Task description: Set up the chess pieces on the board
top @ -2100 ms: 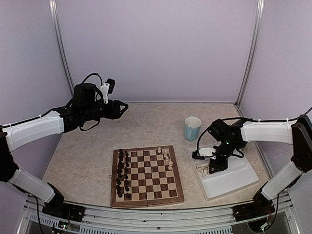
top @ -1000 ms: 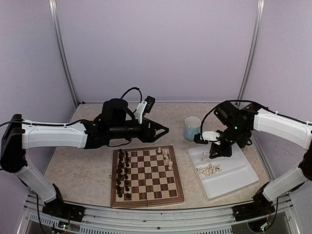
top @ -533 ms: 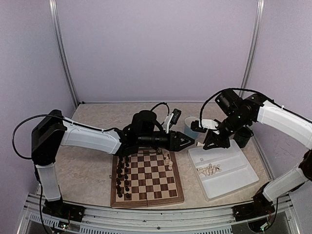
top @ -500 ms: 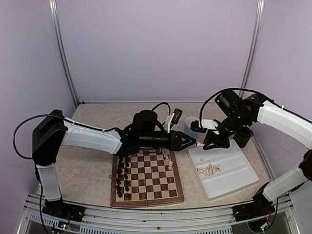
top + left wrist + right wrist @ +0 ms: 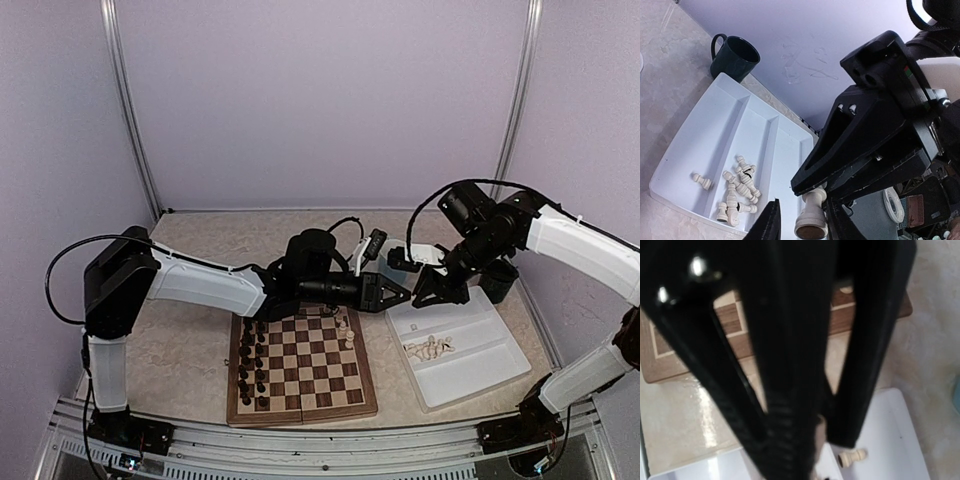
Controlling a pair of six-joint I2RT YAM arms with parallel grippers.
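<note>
White tray [image 5: 485, 325] with three compartments on the tabletop [image 5: 180, 330], just right of the board [image 5: 310, 370]. In one compartment, heaped cream chess pieces [image 5: 737, 187]: roughly nine, too tangled for a sure count. Beyond the tray's far end, one dark mug [image 5: 735, 55], upright, inside too dark to read. On the board, two files of dark pieces [image 5: 250, 355] along the left side, partly under the arm, plus at least two cream ones by the right edge. Between board and tray, raised off the tabletop: right claw [image 5: 420, 297] pinched on the head of one cream chess piece [image 5: 810, 220], base sideways. Left claw [image 5: 403, 293] partly open, flanking that base, a gap showing on one side.
</note>
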